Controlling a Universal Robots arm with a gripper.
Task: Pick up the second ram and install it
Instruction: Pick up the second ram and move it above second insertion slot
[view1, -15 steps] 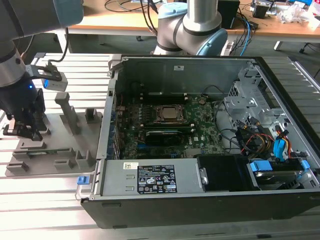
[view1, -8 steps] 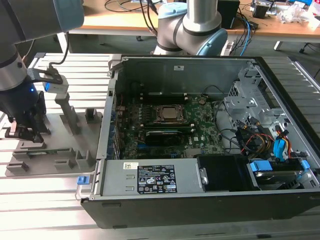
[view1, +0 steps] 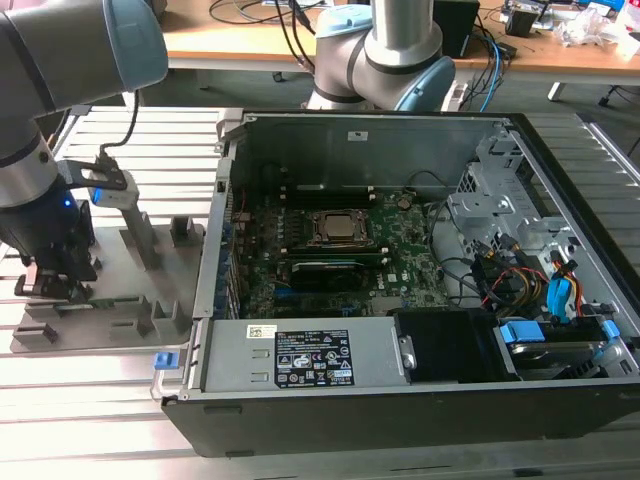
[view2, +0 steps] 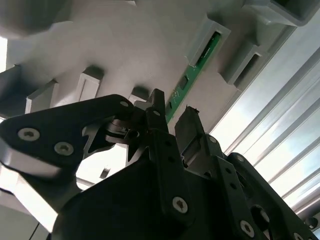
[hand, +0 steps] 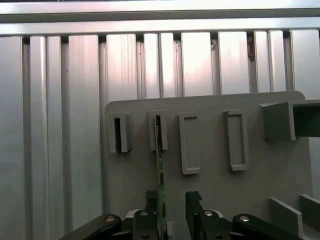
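Observation:
The second ram (hand: 159, 165) is a thin green stick standing on edge in a slot of the grey holder plate (hand: 210, 200). It also shows in the second wrist view (view2: 194, 70), running between two grey holder blocks. My gripper (hand: 172, 199) is open and straddles the near end of the stick, which lies close beside one finger (hand: 151, 202) with a gap to the other. The fingertips (view2: 158, 102) sit on either side of the green edge. In the exterior view, my gripper (view1: 55, 283) is low over the plate (view1: 115, 315) at that view's left.
An open computer case (view1: 400, 400) lies at the exterior view's right of the plate, with the square processor socket (view1: 336, 228) and long memory slots (view1: 325, 190) on its board. Several empty holder blocks (hand: 235, 140) stand on the plate. A second arm's base (view1: 385, 60) stands behind the case.

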